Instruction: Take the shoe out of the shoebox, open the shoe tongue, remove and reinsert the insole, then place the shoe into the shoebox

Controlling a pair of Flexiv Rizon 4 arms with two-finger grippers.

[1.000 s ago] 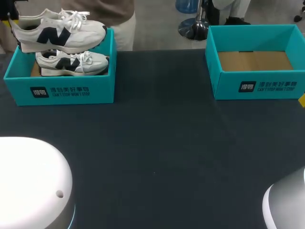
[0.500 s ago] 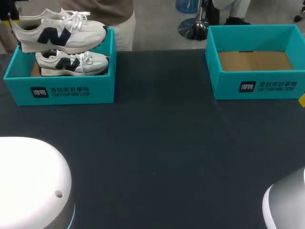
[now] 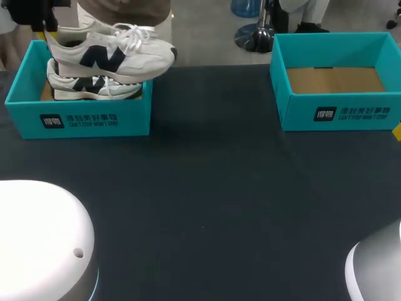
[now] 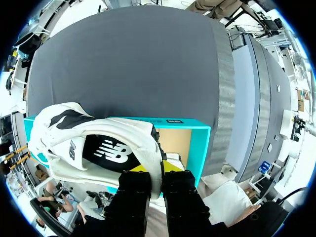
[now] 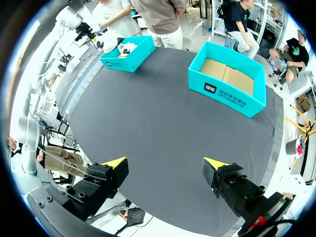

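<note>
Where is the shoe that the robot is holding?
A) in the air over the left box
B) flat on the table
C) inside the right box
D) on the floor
A: the left gripper grips the shoe above the left box, where a second shoe lies.

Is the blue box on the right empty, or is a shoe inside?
Empty. The right shoebox shows only its bare brown floor. The held shoe and the other shoe are at the left shoebox.
</note>
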